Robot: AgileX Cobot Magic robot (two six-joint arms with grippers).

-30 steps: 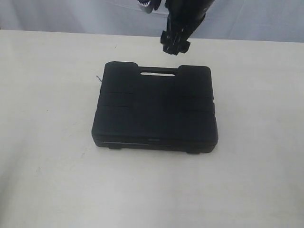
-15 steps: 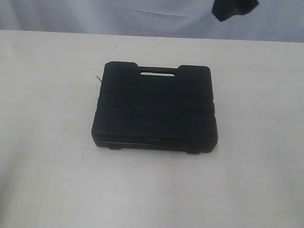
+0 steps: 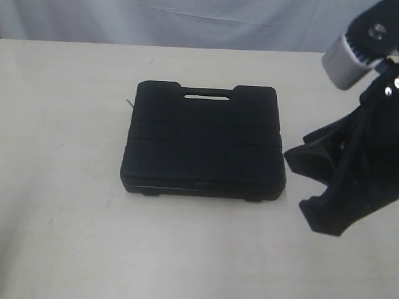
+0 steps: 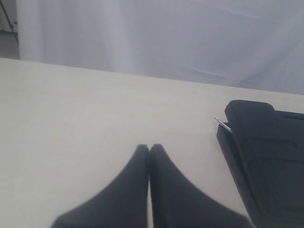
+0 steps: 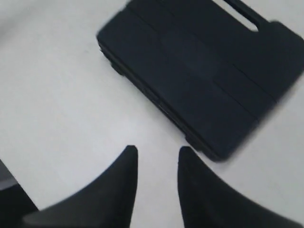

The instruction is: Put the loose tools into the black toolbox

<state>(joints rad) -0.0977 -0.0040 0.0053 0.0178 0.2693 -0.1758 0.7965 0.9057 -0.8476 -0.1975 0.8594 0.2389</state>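
From the exterior view, the black toolbox (image 3: 202,146) lies flat in the middle of the pale table (image 3: 62,187). Its two halves are folded together and its slot handle faces the far edge. None of the loose tools shows on the table, so I judge they are inside and the lid is down to keep them there. The right gripper (image 3: 298,182) hangs just beside the case's right-hand end. Its fingers are spread with nothing between them, and they do not touch the case.

In the left wrist view, the left gripper (image 4: 148,148) has its fingers pressed together with nothing in them. It hangs some way above bare table, well apart from the toolbox (image 4: 266,156), so it looks parked out of the way. A thin silvery sliver (image 4: 221,122) pokes out at the far left corner of the case, but I cannot tell what it is.

In the right wrist view, the camera looks down past the parted fingers of the right gripper (image 5: 156,152) at the toolbox (image 5: 204,66). The case is closed and sits at a slant in the picture, with table showing between the fingers. With nothing left out to carry, an empty, open gripper fits a job that seems finished.
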